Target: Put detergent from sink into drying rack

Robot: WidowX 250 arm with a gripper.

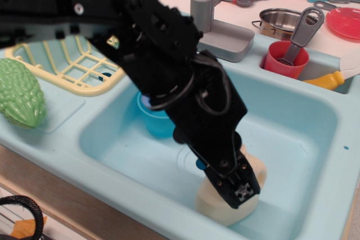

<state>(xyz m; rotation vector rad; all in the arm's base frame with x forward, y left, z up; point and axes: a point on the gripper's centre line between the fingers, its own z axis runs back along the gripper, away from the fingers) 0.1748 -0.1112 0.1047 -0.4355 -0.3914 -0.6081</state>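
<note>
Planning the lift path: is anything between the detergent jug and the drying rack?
The blue cup stands in the sink between the detergent and the drying rack. The arm hides much of the rack. The gripper is already down on the jug.

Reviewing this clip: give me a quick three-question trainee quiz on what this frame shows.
1. True or false: the detergent already sits in the drying rack.
2. Which item lies left of the sink? A) green bumpy toy B) red cup C) steel pot
3. Fill in: the gripper is down over the ____.

Key: 1 false; 2 A; 3 detergent.
</note>
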